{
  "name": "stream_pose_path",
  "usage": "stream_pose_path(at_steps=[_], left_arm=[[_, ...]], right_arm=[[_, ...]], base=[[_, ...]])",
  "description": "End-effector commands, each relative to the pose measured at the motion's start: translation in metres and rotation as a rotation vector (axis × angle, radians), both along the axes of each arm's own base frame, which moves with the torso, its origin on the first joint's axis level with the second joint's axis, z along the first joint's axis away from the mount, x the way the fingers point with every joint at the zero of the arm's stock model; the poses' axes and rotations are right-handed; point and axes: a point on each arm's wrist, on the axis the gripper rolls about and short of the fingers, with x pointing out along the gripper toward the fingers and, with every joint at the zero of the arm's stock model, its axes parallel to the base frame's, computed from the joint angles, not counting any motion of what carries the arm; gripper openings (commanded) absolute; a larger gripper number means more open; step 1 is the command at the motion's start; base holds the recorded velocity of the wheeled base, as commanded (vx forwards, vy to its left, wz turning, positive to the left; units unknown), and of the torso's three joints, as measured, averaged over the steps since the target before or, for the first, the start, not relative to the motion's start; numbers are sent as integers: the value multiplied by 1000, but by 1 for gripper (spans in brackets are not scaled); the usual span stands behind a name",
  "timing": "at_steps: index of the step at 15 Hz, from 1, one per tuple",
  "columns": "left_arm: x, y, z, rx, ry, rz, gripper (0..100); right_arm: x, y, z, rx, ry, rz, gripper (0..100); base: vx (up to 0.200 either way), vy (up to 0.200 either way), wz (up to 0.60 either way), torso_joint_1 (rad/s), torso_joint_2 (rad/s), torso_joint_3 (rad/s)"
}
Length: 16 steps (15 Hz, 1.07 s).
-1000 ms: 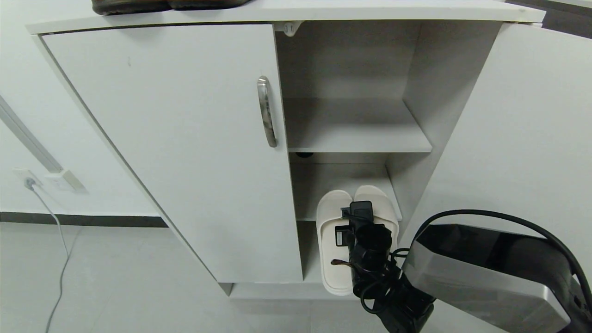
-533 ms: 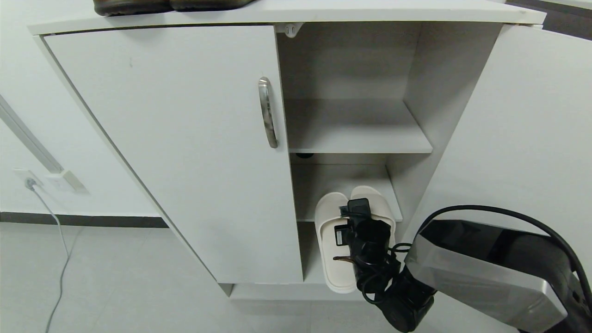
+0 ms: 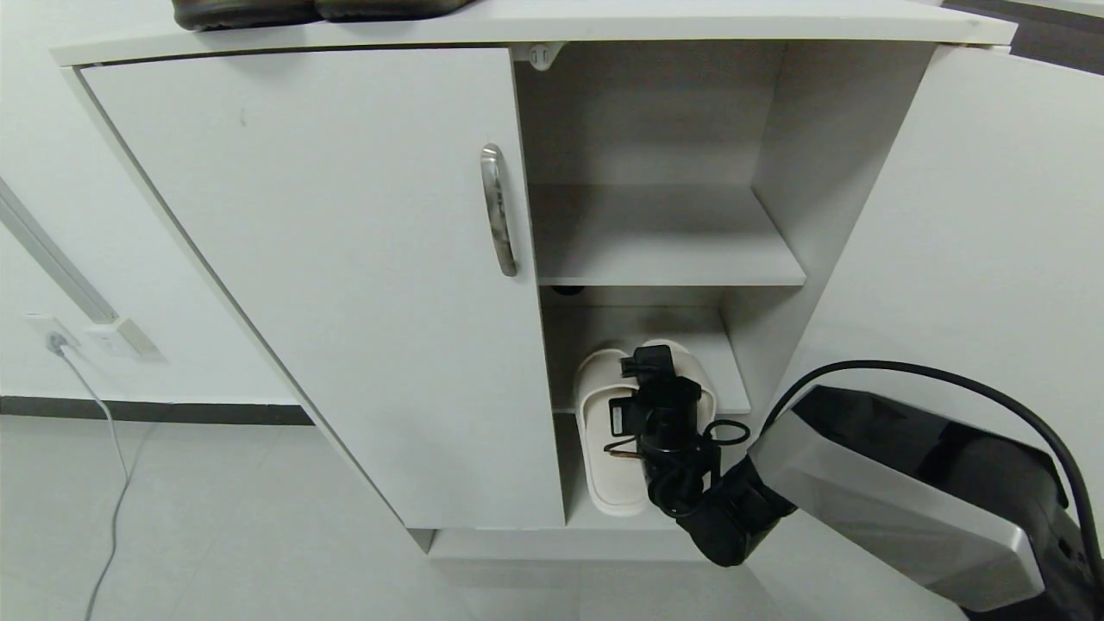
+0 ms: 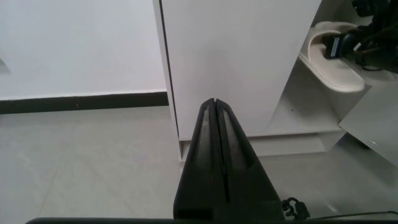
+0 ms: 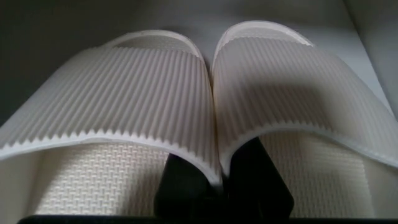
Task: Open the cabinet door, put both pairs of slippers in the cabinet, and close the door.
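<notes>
A pair of white slippers lies side by side with the toes over the cabinet's lower shelf and the heels sticking out past its front edge. My right gripper is shut on the white slippers, its black fingers clamping their two inner edges under the straps. A dark pair of slippers sits on the cabinet top. The right door stands open and the left door is shut. My left gripper is shut on nothing, low above the floor facing the cabinet's base, with the white slippers farther off.
The upper shelf holds nothing. The open right door stands close beside my right arm. The left door's metal handle is next to the opening. A wall socket with a cable is at the far left above bare floor.
My right gripper has pushed the white slippers deeper into the cabinet, so more of them lies over the lower shelf.
</notes>
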Motion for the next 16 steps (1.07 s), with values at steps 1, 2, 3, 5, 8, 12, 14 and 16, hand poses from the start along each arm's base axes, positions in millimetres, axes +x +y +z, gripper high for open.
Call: stream_pose_path(at_steps=[1, 2, 3, 5, 8, 12, 14, 16], left_arm=[[0, 0, 0, 0, 2, 0, 0], [0, 0, 0, 0, 2, 0, 0], [0, 0, 0, 0, 2, 0, 0], [0, 0, 0, 0, 2, 0, 0], [0, 0, 0, 0, 2, 1, 0], [0, 0, 0, -2, 2, 1, 0], [0, 0, 0, -2, 2, 1, 0], [0, 0, 0, -2, 2, 1, 0]], right_arm=[[15, -1, -6, 7, -5, -20, 0], [22, -1, -8, 8, -6, -31, 0], [24, -1, -7, 11, -10, -32, 0], [31, 3, -7, 11, -18, -35, 0], [45, 5, 1, 11, -20, -49, 0], [74, 1, 15, 19, -30, -96, 0], [81, 1, 21, 15, -21, -104, 0], [85, 0, 25, 12, -13, -109, 0]], base=[[0, 0, 0, 0, 0, 0], [0, 0, 0, 0, 0, 0], [0, 0, 0, 0, 0, 0], [0, 0, 0, 0, 0, 0], [0, 0, 0, 0, 0, 0], [0, 0, 0, 0, 0, 0], [0, 0, 0, 0, 0, 0], [0, 0, 0, 0, 0, 0]])
